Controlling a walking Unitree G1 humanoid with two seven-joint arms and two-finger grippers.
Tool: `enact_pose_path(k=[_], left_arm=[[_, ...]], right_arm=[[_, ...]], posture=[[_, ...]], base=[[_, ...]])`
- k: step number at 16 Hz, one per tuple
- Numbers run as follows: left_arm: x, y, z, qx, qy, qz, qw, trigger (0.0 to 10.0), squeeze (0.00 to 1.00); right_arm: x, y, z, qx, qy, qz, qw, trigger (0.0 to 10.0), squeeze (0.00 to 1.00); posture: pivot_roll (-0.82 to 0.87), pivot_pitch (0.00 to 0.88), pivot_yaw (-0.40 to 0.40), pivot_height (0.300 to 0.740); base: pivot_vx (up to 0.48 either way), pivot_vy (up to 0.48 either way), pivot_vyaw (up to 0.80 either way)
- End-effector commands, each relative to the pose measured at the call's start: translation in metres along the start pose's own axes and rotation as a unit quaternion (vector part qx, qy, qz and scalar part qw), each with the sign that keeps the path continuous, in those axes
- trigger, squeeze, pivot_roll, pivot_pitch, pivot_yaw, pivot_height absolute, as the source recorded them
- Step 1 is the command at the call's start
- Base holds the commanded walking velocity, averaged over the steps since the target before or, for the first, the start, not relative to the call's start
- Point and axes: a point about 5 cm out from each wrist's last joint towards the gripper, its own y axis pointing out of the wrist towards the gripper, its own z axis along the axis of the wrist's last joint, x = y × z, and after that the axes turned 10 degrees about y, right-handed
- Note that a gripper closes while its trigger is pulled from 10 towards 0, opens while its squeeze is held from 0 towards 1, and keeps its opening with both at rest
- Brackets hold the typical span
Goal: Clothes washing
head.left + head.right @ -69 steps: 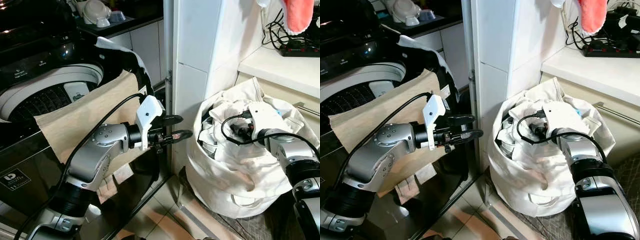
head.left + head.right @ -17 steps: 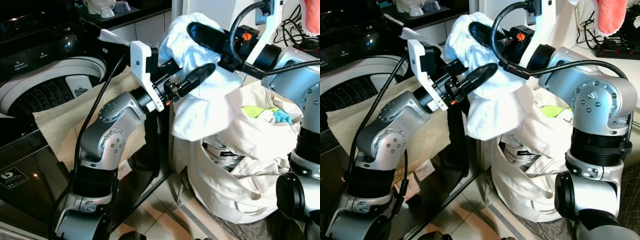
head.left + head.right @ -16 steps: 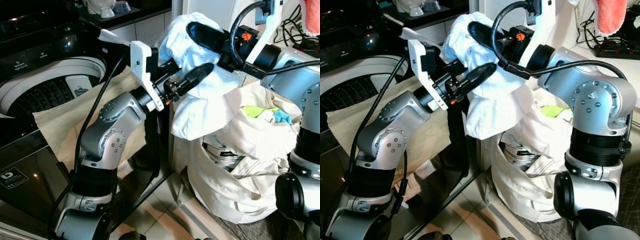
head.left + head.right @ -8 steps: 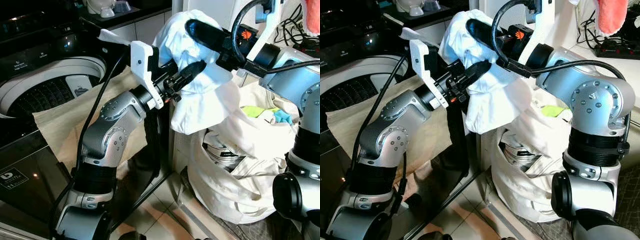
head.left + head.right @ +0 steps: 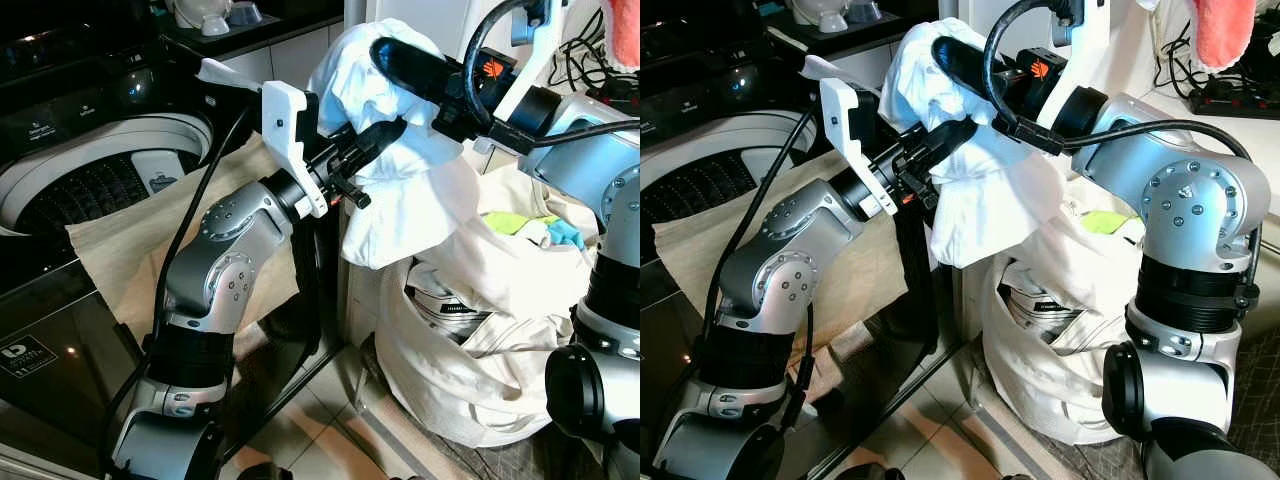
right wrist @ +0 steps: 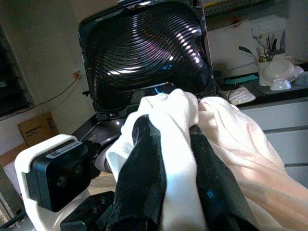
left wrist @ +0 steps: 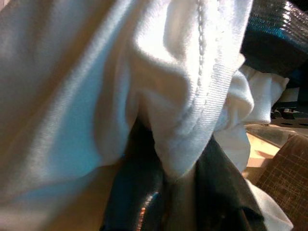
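Note:
A white garment (image 5: 410,200) hangs in the air above the open white laundry bag (image 5: 470,340). My right gripper (image 5: 385,60) is shut on the garment's top, and cloth bulges between its black fingers (image 6: 144,159) in the right wrist view. My left gripper (image 5: 392,130) reaches in from the left and is shut on a fold of the same garment, whose stitched hem (image 7: 207,91) lies pinched between its fingers. The top-loading washing machine (image 5: 90,190) stands open at the left, a beige cloth (image 5: 140,240) draped over its front edge.
More clothes, some green and blue (image 5: 530,225), lie in the bag. A white pillar stands behind the garment. A counter at the right carries a power strip (image 5: 600,95), with a pink cloth (image 5: 625,30) hanging above. The washer's dark lid (image 6: 144,53) stands raised.
The left gripper's fingers have come together on the white garment. The garment, pulled out of the bag earlier, has stayed in about the same place above it.

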Motion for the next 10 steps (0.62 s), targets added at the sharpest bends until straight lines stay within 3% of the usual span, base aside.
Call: enact_pose_path(k=[1,8,9,10], left_arm=[[-0.005,0.000,0.002,0.000,0.003,0.011,1.000,0.0,0.00],[-0.005,0.000,0.002,0.001,0.003,0.011,1.000,0.0,0.00],[-0.012,0.004,0.008,0.017,0.000,0.024,1.000,0.0,0.00],[-0.015,0.006,0.011,0.026,-0.001,0.034,0.999,0.0,0.00]], right_arm=[[-0.017,0.002,0.012,0.015,-0.024,0.034,0.999,0.0,0.00],[-0.017,0.002,0.012,0.015,-0.024,0.033,0.999,0.0,0.00],[-0.011,-0.004,0.016,0.022,-0.037,-0.005,0.999,10.0,0.00],[-0.007,-0.008,0.018,0.027,-0.040,-0.022,0.999,10.0,0.51]], posture=[[-0.05,0.000,0.062,0.740],[-0.05,0.000,0.062,0.740],[-0.08,0.000,0.090,0.740],[-0.08,0.000,0.093,0.740]], base=[[0.000,0.000,0.00],[0.000,0.000,0.00],[0.000,0.000,0.00],[0.000,0.000,0.00]])
